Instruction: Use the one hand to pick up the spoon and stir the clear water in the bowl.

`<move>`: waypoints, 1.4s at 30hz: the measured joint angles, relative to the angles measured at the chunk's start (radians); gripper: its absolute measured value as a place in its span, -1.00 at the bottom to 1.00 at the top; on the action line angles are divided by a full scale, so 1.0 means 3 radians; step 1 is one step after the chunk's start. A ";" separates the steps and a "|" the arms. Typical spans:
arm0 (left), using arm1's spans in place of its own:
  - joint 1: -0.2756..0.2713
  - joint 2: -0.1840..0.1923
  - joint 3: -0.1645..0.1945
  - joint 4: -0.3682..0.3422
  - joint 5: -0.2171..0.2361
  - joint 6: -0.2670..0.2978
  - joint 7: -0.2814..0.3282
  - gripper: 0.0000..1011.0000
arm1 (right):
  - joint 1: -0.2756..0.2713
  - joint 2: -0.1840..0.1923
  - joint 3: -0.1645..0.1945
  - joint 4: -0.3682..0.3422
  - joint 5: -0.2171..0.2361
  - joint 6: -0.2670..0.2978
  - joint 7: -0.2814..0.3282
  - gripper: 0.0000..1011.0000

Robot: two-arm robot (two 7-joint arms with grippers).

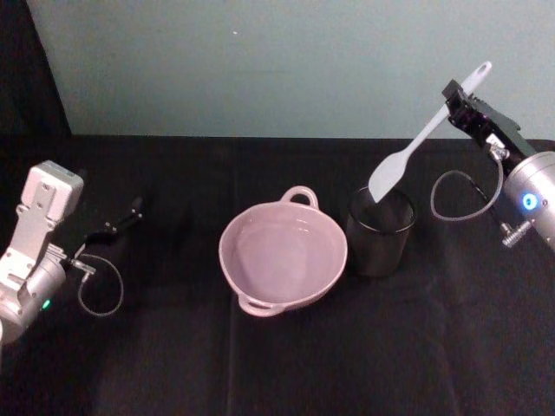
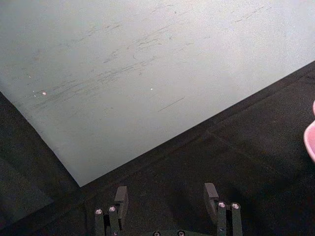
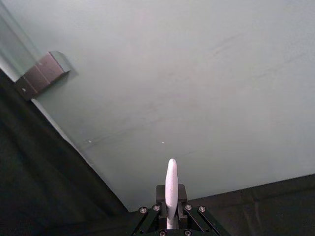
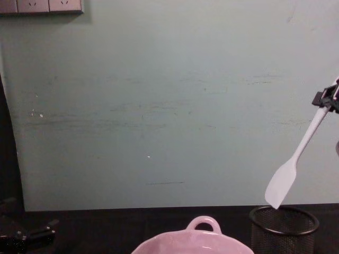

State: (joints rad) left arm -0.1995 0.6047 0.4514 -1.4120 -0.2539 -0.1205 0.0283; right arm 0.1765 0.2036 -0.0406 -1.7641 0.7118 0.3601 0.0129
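You have the pick-up done: your right end effector [image 1: 458, 102] is clamped on the upper handle of the spoon [image 1: 416, 145], holding it tilted in the air with its blade just above the mouth of the black mesh cup [image 1: 380, 232]. The stirring is done too. The spoon has yet to be lowered into the cup; the pink bowl [image 1: 284, 251] sits on the black bench [image 1: 173, 364] just beside the cup, toward your left. The bowl holds clear water [image 1: 282, 256], barely visible; nothing else is in it. Your left end effector [image 2: 167, 201] is parked low at the bench's left side, fingers apart and empty.
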 joint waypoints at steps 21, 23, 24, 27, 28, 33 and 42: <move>0.0000 0.0000 0.0000 0.0000 0.0000 0.0000 0.0000 1.00 | 0.0095 0.0003 -0.0145 0.0502 0.0179 -0.0022 -0.0135 -0.78; 0.0000 0.0000 0.0000 0.0000 0.0000 0.0000 0.0000 1.00 | 0.0088 0.0009 -0.0160 0.0535 0.0197 -0.0029 -0.0143 -0.78; 0.0000 0.0000 0.0000 0.0000 0.0000 0.0000 0.0000 1.00 | 0.0085 0.0011 -0.0166 0.0544 0.0203 -0.0030 -0.0145 -0.78; 0.0000 0.0000 0.0000 0.0000 0.0000 0.0000 0.0000 1.00 | 0.0075 0.0020 -0.0193 0.0579 0.0224 -0.0036 -0.0161 -0.78; 0.0000 0.0000 0.0000 0.0000 0.0000 0.0000 0.0000 1.00 | 0.0073 0.0022 -0.0199 0.0587 0.0228 -0.0038 -0.0164 -0.78; 0.0000 0.0000 0.0000 0.0000 0.0000 0.0000 0.0000 1.00 | 0.0061 0.0045 -0.0229 0.0617 0.0258 -0.0055 -0.0191 -0.78; 0.0000 0.0000 0.0000 0.0000 0.0000 0.0000 0.0000 1.00 | 0.0050 0.0094 -0.0277 0.0639 0.0307 -0.0075 -0.0220 -0.78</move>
State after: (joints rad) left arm -0.1995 0.6047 0.4514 -1.4120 -0.2539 -0.1205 0.0283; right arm 0.1916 0.2317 -0.1237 -1.5723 0.8040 0.3375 -0.0532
